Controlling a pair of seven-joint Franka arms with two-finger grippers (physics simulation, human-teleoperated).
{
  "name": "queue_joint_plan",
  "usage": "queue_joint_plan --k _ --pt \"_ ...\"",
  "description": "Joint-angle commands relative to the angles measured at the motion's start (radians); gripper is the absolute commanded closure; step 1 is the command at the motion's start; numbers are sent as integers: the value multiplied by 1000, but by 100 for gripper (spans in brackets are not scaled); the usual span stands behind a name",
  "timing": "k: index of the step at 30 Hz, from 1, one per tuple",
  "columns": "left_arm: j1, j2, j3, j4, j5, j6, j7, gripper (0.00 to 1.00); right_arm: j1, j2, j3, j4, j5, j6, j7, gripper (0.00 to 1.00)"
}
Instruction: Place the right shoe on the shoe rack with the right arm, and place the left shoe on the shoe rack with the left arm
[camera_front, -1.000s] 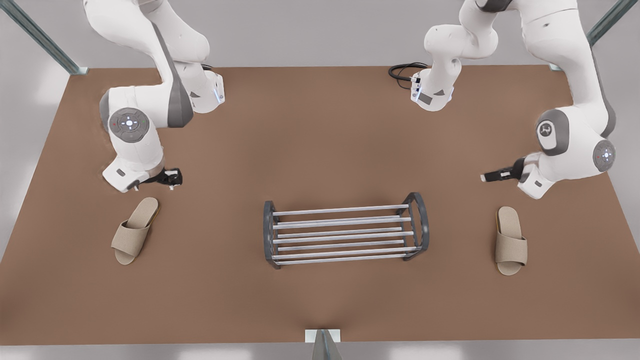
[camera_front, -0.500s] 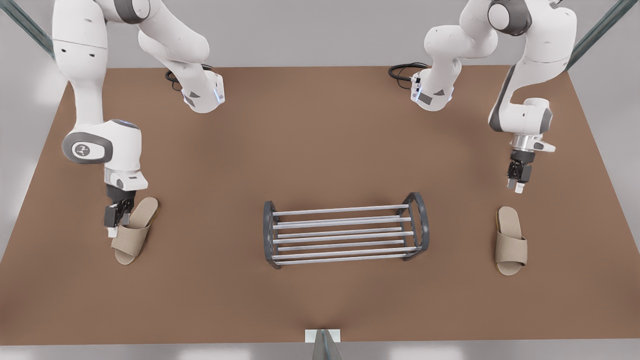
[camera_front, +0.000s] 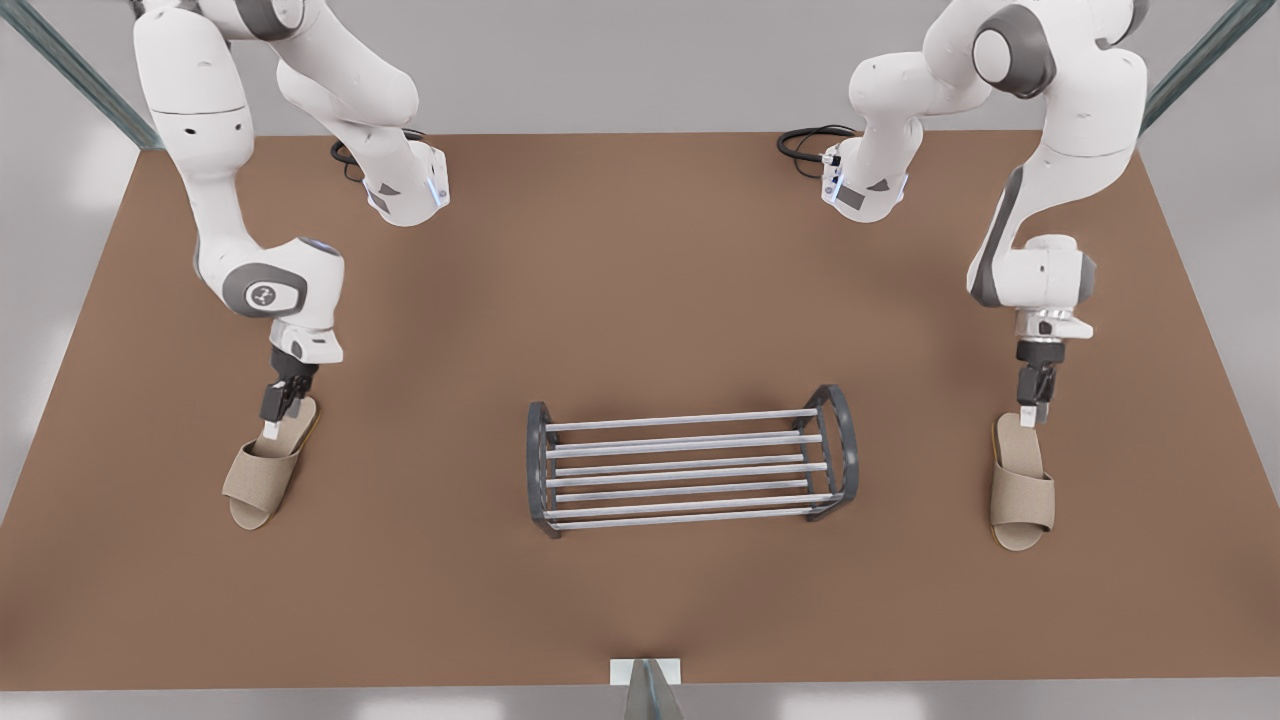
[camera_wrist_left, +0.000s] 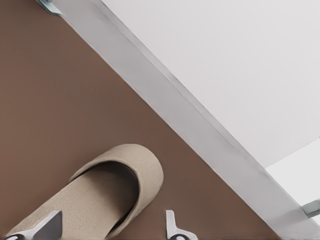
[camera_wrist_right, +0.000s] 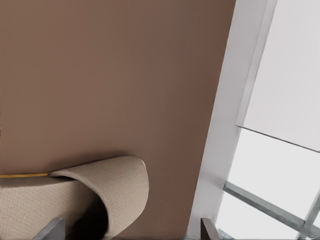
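Two grippers, each poised at the heel end of a slipper. The left gripper (camera_front: 270, 430) hangs point-down from the left arm (camera_front: 215, 170) on the front view's left. Its fingers (camera_wrist_left: 49, 226) stand wide apart and hold nothing. In the left wrist view one finger overlaps the side of the left shoe (camera_front: 262, 470), the other stands clear of it over bare table. Whether the tips touch the insole cannot be told with certainty.

The right gripper (camera_front: 1028, 413) also points down, below the right arm (camera_front: 1060, 150) on the front view's right. Its fingers (camera_wrist_right: 50, 229) are likewise spread and empty, just over the heel end of the right shoe (camera_front: 1021, 485).

Both slippers lie flat on the brown table (camera_front: 640, 250), toes toward its near edge – the left shoe slanted and close to the table's left edge, the right shoe nearly square to the near edge and close to the right edge.

The shoe rack (camera_front: 690, 465) stands between them, well apart from each. It sits midway along the table's width and nearer the near edge than the far one, with bare silver bars running crosswise – nothing on them.
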Motion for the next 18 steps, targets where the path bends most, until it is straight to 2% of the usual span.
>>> queue_joint_plan --k 1,2,3,5,8,9,10,15,18 --pt "5 8 -30 33 101 88 -37 0 -7 9 1 -9 -89 -107 974 0" --pt "11 8 -28 52 290 76 -275 0 -15 9 -1 -3 -104 -61 974 0" --pt "27 8 -30 52 333 59 -312 0 -30 7 -2 -5 -101 -56 982 0" --pt "56 54 -30 58 336 -22 -316 0 -38 14 -2 -5 -108 -58 991 0" --pt "79 52 -33 95 339 -27 -327 0 -38 40 -2 -5 -114 -102 996 0" --pt "91 51 -48 87 339 -28 -370 0 -35 63 -1 -15 -141 -179 1045 0" --pt "97 51 -59 88 339 -28 -441 0 -39 92 -2 -15 -262 -223 1164 0" --pt "103 52 -94 85 339 -25 -830 0 -70 144 -2 -18 -345 -306 1258 0" --pt "129 55 -94 85 339 -11 -864 0 -78 169 -2 -24 -374 -381 1258 0"
